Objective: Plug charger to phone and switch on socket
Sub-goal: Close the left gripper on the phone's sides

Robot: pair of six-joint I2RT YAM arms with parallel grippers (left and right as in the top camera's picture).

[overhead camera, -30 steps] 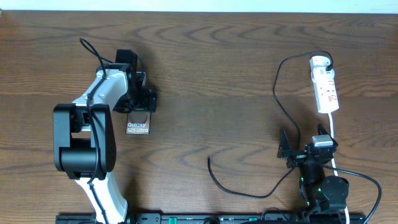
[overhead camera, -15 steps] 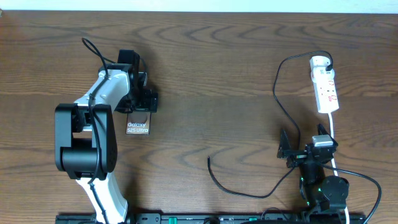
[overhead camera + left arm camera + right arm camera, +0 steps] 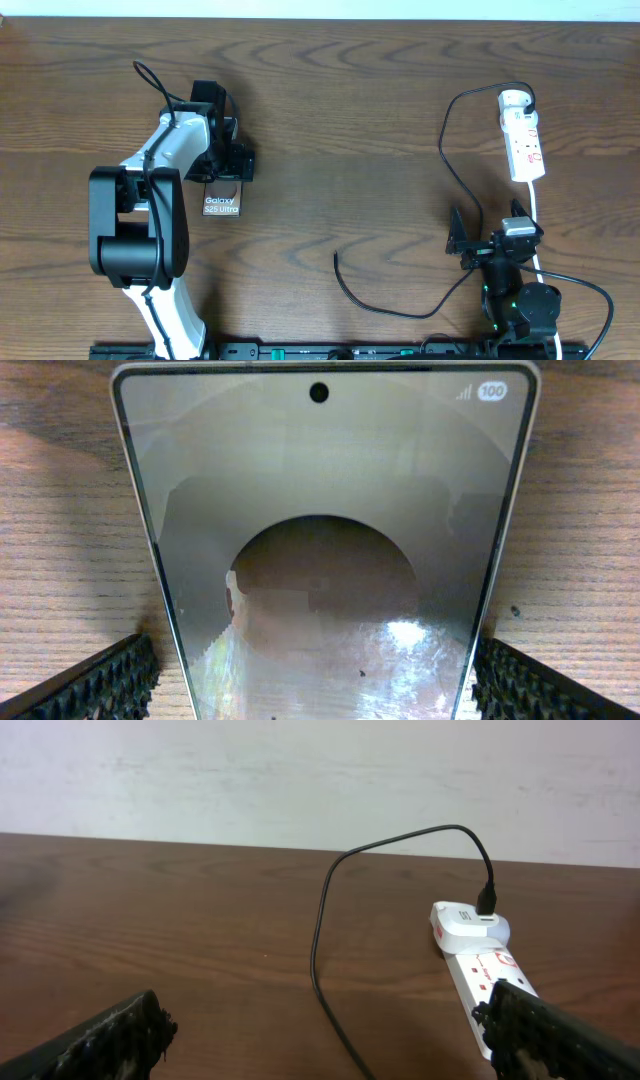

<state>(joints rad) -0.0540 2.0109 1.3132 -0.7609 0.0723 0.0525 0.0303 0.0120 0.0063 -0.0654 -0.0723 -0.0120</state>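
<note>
- Presently, the left fingers (image 3: 100, 680) stand wide open, one on either side of the phone (image 3: 320, 560), just beside its long edges and gripping nothing.
- The phone lies flat and face up on the tabletop (image 3: 350, 120). Its camera-hole end lies beneath the wrist, and the opposite end sticks out past the wrist.
- The right fingers (image 3: 110, 1035) are likewise fully spread and empty, well above the tabletop and facing the socket (image 3: 480, 970).
- The charger (image 3: 450, 160) runs from the head of the socket in a long loop. Its free tip (image 3: 336, 258) lies loose on the bare wood between the two arms, well apart from the phone.
- Judgement: the step in hand is securing the phone.
  - Close squarely on both long edges at once, so that the slab does not twist or skate on the smooth wood.
  - Grip lightly, because the glass face is slippery and thin.
  - Leave the port end exposed and turned toward the cable tip; a hold that covers it would block the plug.
- The socket's switch state cannot be read from here.
</note>
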